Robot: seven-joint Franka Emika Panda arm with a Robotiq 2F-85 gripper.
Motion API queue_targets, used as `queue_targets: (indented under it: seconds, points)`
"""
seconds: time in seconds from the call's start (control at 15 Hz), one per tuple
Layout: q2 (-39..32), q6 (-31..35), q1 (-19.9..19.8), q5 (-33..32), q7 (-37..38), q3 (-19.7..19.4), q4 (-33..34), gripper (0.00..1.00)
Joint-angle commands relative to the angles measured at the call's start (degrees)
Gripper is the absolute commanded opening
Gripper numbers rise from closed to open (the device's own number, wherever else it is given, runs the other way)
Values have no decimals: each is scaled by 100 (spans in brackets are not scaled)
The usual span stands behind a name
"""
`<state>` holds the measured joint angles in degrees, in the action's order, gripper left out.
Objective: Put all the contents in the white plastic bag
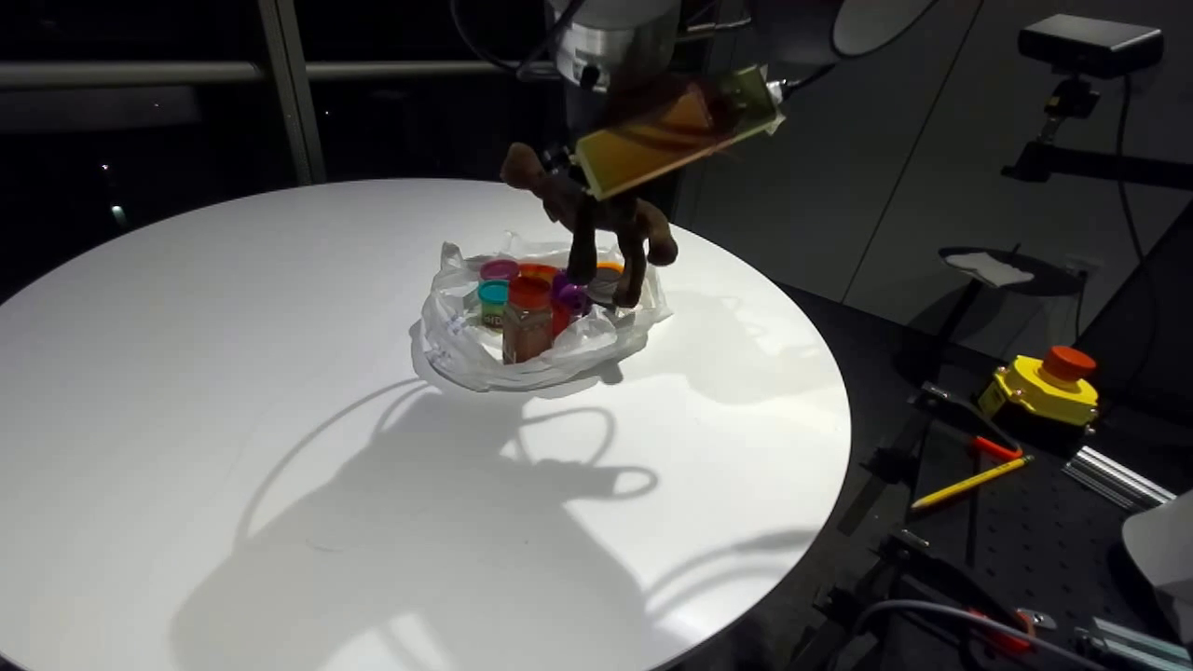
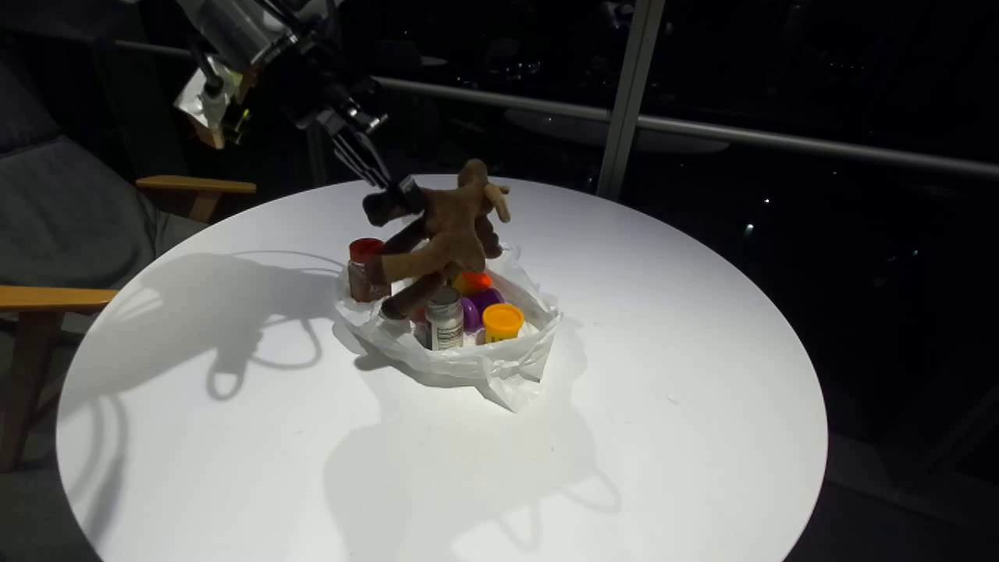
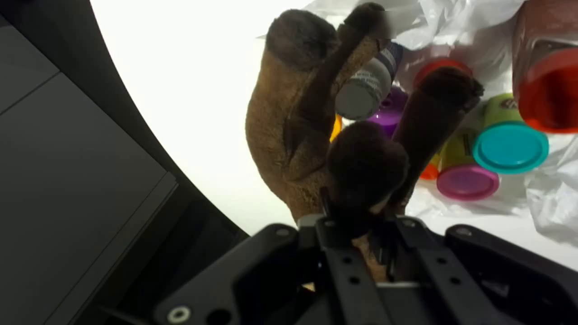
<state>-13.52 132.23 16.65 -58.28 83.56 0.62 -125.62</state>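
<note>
My gripper (image 3: 356,225) is shut on a brown plush toy animal (image 3: 275,117). The toy (image 2: 453,215) hangs tilted, legs downward, over the white plastic bag (image 2: 453,363). In an exterior view the gripper (image 2: 398,195) meets the toy's side. The bag (image 1: 466,368) lies spread open on the table. In it are a red-lidded jar (image 1: 528,326), a teal-lidded tub (image 1: 492,303), a pink-lidded tub (image 1: 500,270), a yellow-lidded tub (image 2: 502,320), a grey-capped bottle (image 2: 445,320) and purple items (image 2: 488,300). The toy hides part of the contents. I cannot tell whether its legs touch them.
The bag lies on a round white table (image 1: 233,373). A wooden-armed chair (image 2: 86,211) stands beside it. Beyond the table edge are a yellow emergency stop (image 1: 1039,391), a pencil (image 1: 972,483) and a mounted camera (image 1: 1090,47). Dark windows stand behind.
</note>
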Motion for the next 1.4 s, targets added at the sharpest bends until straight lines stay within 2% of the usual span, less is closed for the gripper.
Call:
queue_targets:
  seconds: [0.0, 0.6, 1.07, 1.13, 1.2, 1.33]
  points:
    - [-479, 287, -238, -240, 199, 184, 193, 11]
    - [-879, 499, -161, -333, 356, 197, 489, 11]
    - [-1513, 594, -62, -341, 264, 287, 954, 11]
    - [-1608, 636, -59, -320, 243, 281, 1006, 19]
    - [-1612, 634, -64, -296, 197, 289, 1059, 36]
    - [-1574, 650, -75, -280, 206, 283, 1070, 50]
